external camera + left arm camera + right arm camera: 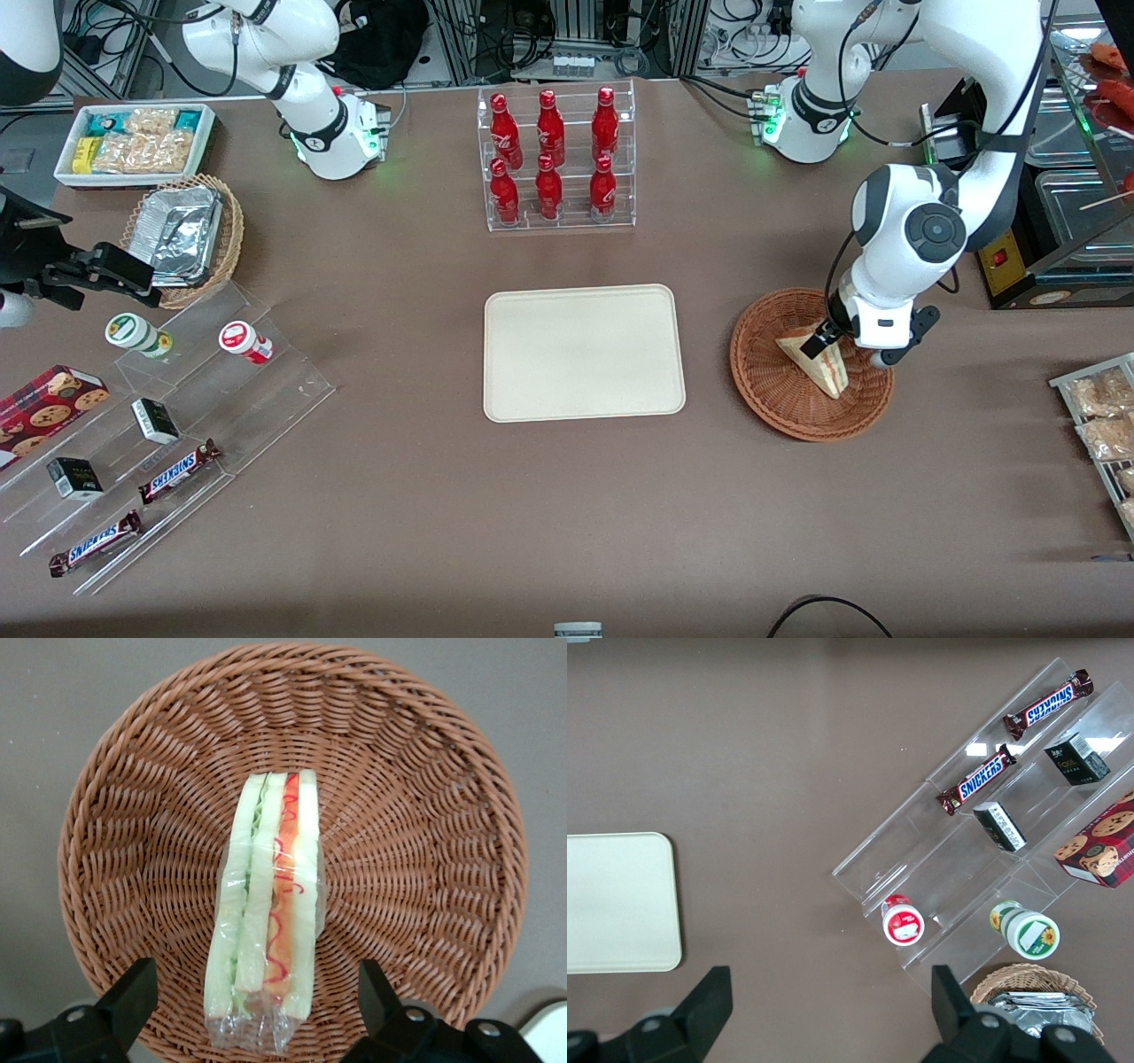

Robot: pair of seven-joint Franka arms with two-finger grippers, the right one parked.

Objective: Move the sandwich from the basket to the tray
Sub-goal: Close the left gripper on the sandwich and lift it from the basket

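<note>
Sandwich (266, 921) in basket (425, 859) lies between the released pincer's (252, 997) fingers.

The working arm is built of glossy white rounded shells with dark grey joint bands and a round dark grey cap at its elbow, and a black cable runs along it. Its base glows green. The gripper (831, 341) has a white body and black fingers (131, 997), spread wide.
</note>
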